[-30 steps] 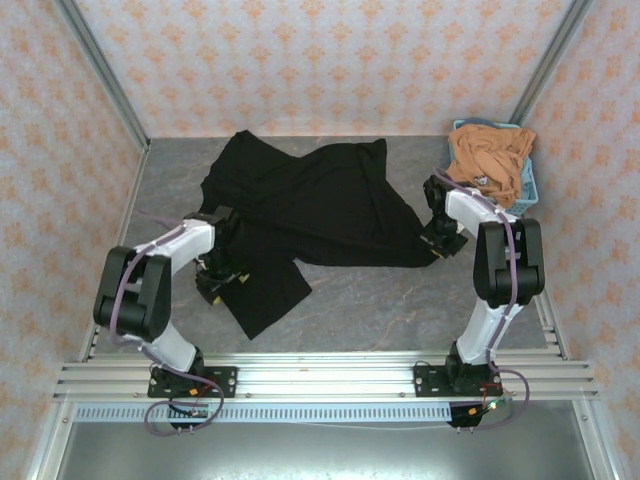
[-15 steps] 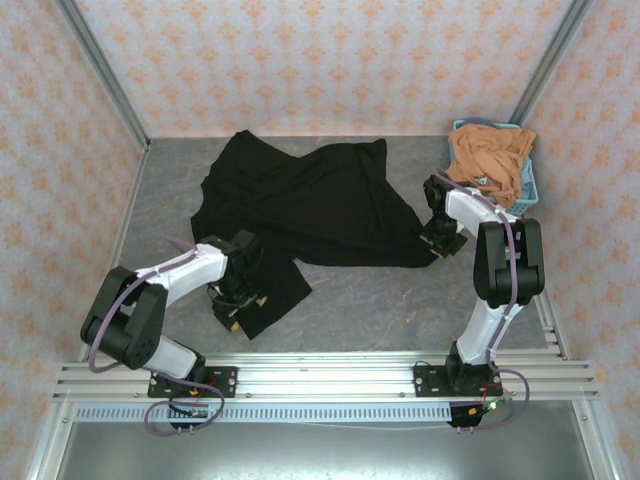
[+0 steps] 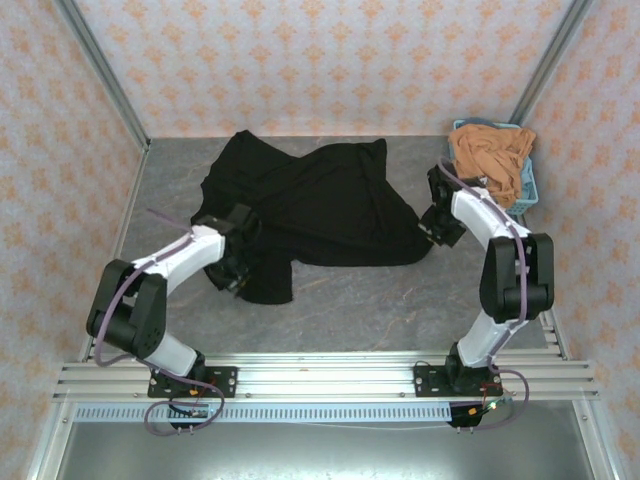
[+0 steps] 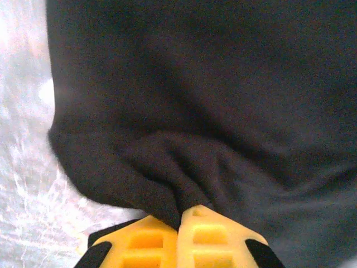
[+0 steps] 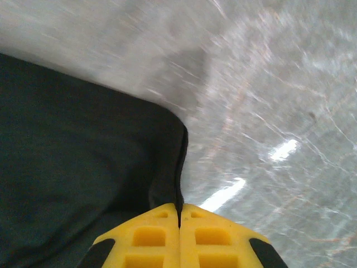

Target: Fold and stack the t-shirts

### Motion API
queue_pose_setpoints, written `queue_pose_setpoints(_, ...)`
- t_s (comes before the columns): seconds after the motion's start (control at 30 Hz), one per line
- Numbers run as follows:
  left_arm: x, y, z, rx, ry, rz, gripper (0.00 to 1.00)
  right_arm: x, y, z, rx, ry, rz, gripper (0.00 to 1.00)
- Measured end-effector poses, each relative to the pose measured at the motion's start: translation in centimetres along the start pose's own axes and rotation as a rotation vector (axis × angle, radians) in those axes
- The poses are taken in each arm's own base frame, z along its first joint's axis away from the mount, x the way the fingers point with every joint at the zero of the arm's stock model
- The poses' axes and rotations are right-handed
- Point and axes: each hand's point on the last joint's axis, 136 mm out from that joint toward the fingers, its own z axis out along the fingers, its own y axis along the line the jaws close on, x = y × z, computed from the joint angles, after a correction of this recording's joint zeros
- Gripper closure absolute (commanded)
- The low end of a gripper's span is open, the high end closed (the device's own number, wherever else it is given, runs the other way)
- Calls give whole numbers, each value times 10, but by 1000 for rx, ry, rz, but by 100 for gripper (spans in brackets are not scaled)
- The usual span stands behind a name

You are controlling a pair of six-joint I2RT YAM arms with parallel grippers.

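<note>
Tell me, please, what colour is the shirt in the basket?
Plain orange-tan; the shirt shows best in the top external view.

Top view: high, behind the arms, facing down over the counter (image 3: 360, 300). Wrist views: close on black t-shirt (image 3: 320, 200) edges it also shows.

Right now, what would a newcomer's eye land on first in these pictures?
The black t-shirt, sprawled and crumpled across the middle of the grey table, draws the eye first. Both grippers are shut on it: the left gripper pinches its near left edge, the right gripper its right corner. At the far right, the orange-tan t-shirt lies heaped in a light blue basket.
</note>
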Motion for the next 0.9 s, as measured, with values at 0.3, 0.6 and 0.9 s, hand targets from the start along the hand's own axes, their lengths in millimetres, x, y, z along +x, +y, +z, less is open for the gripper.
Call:
queue_pose_setpoints(0.3, -128, -56, -246, 531, -544, -80, 100, -76, 100, -179, -513, -378, -8, 100)
queue_pose_setpoints(0.6, -128, -5, -418, 830, -880, -79, 100, -49, 71, -377, -957, -708, -26, 100)
queue_pose_setpoints(0.9, -116, 51, -600, 1150, -1202, -147, 100, -20, 33, -518, -1281, -895, -16, 100)
